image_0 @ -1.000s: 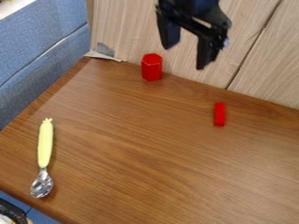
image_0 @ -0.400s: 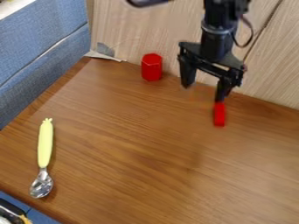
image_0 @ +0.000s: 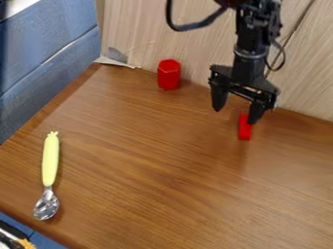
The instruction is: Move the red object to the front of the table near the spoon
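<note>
From where I stand, the black arm [image_0: 250, 44] drops in from the top edge, right of centre, and its end effector [image_0: 234, 115] hangs over the far part of the brown wooden surface [image_0: 149, 170]. The fingers are spread well apart, and I see nothing gripped between them. One of them, on the right side of the frame, overlaps the upper end of a small red bar [image_0: 244, 133]; I can't tell whether it touches it.

That red bar lies right of centre, a little above the middle of the frame, its long side running up and down. A second red thing, a hexagonal block [image_0: 169, 75], stands upright near the back edge, in the upper middle, left of the end effector and apart from it.

The spoon [image_0: 50, 163] is over on the left, well apart from both red things. Its pale yellow handle points up the frame and its shiny metal bowl points down, near the lower left edge of the surface.

Behind the surface rises a light wood-grain panel [image_0: 143, 34] with a dark seam slanting down on the right. Blue padding [image_0: 48, 63] takes up the upper left, and a greyish scrap [image_0: 116, 62] sits by the surface's back left corner. A black cable [image_0: 192, 26] loops beside the arm at the top. Down in the lower left corner I make out part of something dark with a bit of yellow [image_0: 25, 243], too cut off to name.
</note>
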### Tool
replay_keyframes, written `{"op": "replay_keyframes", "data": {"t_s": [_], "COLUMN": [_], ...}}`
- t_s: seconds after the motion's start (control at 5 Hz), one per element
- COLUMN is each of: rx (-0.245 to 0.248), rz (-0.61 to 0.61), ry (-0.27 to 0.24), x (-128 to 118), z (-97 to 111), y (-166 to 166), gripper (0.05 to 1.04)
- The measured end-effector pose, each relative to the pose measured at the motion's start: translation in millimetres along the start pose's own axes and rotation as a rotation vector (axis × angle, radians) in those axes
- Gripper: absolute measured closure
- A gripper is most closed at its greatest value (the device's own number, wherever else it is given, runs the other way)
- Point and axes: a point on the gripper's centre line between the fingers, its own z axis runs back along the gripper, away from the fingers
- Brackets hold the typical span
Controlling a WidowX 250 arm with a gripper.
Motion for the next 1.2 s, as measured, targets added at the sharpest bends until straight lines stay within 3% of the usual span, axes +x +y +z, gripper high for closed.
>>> {"op": "replay_keyframes", "data": {"t_s": [0.4, 0.8, 1.0, 1.2], "rx": [-0.002, 0.019, 0.037, 0.073], "rz": [-0.058, -0.094, -0.098, -0.120], "ry": [0.032, 0.017, 0.011, 0.011], "x": [15.2, 21.2, 21.9, 19.3], "z": [-25.9, -26.0, -26.3, -23.0], "y": [-11.0, -18.8, -17.3, -18.3], "gripper": [0.127, 0.724, 0.809, 0.809]}}
